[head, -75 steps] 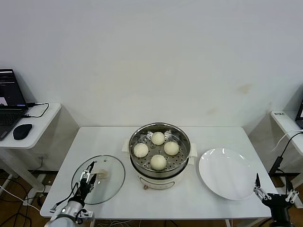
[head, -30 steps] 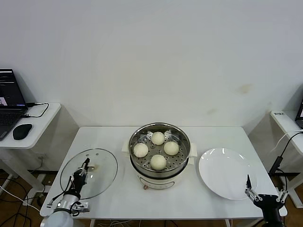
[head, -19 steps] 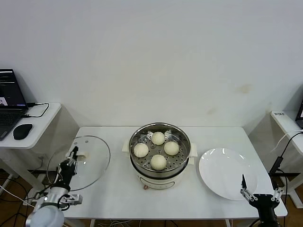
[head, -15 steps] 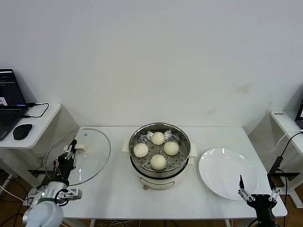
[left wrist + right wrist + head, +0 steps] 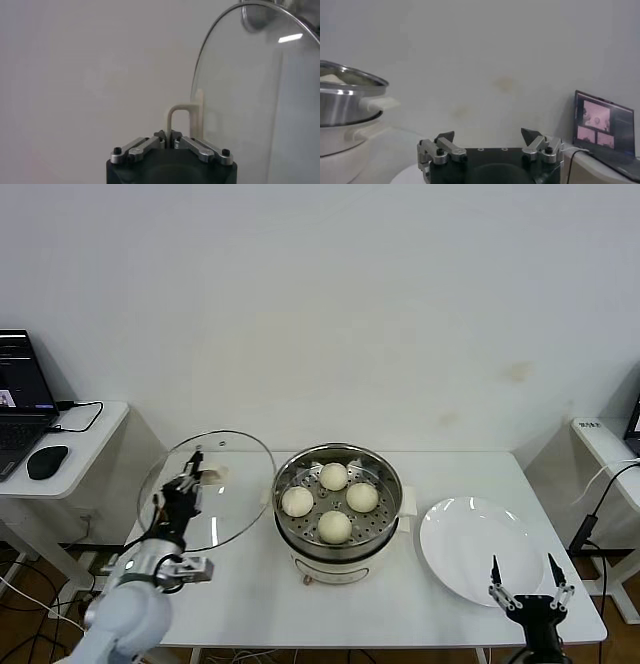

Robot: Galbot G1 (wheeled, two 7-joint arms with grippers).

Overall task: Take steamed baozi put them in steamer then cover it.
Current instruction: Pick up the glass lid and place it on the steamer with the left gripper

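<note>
In the centre of the head view stands the round shiny stainless-steel steamer [image 5: 338, 509] on its cream-white base, and the four small round cream-white steamed baozi [image 5: 334, 526] already lie on its perforated tray. Left of it, in the middle left of the frame, the round clear glass cover [image 5: 208, 489] with a metal rim hangs in the air, tilted, its edge just beside the rim of the steamer but not yet over it. The left gripper [image 5: 186, 487] has its jaws clenched on the cream-white handle of the cover [image 5: 186, 120].

The step in hand seems to be the covering. To do it well, the cover should be carried sideways until its centre is above the pot, turned flat, and lowered straight so the rim sits evenly; releasing too early could let the glass slide off.

In the lower right of the frame, the right gripper [image 5: 524, 587] waits with its jaws spread wide and holding nothing, near the empty flat white plate [image 5: 460, 534] on the white worktop [image 5: 250, 599].
</note>
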